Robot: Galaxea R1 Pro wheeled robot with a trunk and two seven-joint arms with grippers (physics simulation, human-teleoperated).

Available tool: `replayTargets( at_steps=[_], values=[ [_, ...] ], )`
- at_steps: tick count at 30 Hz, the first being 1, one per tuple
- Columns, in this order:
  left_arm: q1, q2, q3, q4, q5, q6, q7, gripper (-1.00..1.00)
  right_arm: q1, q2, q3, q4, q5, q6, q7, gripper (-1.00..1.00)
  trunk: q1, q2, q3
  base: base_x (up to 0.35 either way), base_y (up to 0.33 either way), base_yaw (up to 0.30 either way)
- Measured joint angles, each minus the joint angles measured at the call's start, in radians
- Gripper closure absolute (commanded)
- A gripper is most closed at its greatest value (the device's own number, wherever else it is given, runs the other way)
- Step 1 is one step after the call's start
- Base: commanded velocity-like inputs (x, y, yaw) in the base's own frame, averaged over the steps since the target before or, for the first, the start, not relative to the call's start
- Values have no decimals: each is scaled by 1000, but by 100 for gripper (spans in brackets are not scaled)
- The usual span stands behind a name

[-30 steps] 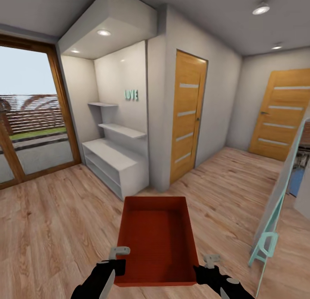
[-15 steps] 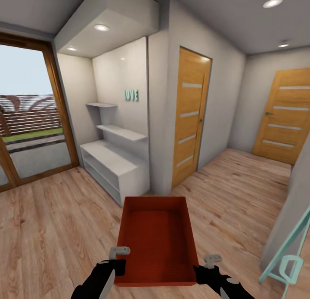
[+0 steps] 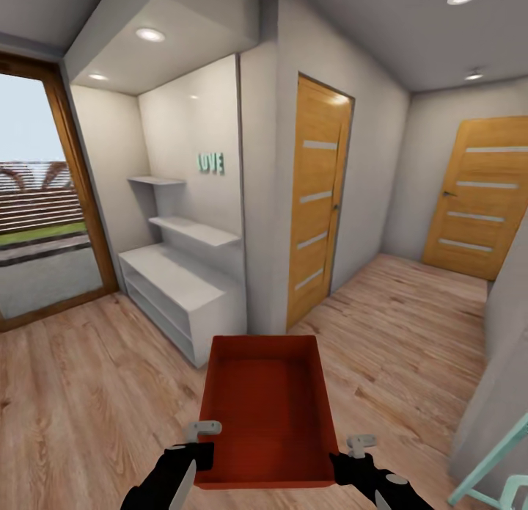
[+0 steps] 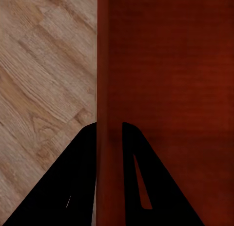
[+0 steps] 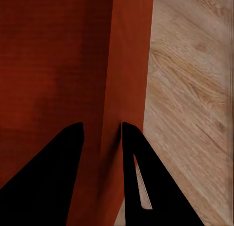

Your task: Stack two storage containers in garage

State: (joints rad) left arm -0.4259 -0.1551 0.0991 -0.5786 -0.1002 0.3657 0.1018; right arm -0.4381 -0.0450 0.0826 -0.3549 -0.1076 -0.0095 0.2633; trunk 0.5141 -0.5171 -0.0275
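Orange-red storage container [image 3: 268,414], carried above the plank floor [image 3: 88,392], looks light, stiff and thin-walled, so the left gripper [image 4: 108,138] and right gripper [image 5: 101,138] each sensibly pinch an opposite side wall

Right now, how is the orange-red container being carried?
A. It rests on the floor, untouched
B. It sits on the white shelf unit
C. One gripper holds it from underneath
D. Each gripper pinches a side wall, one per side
D: the left gripper straddles one wall of the container, and the right gripper straddles the opposite wall, above the wood floor.
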Motion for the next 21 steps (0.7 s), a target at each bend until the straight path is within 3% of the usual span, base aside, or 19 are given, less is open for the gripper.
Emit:
replayTargets(
  at_steps=[21],
  values=[
    [0,0,0,0,0,0,0,100,0,0,0,0,0,0,0,100,0,0,0,327,100,-275]
  ],
)
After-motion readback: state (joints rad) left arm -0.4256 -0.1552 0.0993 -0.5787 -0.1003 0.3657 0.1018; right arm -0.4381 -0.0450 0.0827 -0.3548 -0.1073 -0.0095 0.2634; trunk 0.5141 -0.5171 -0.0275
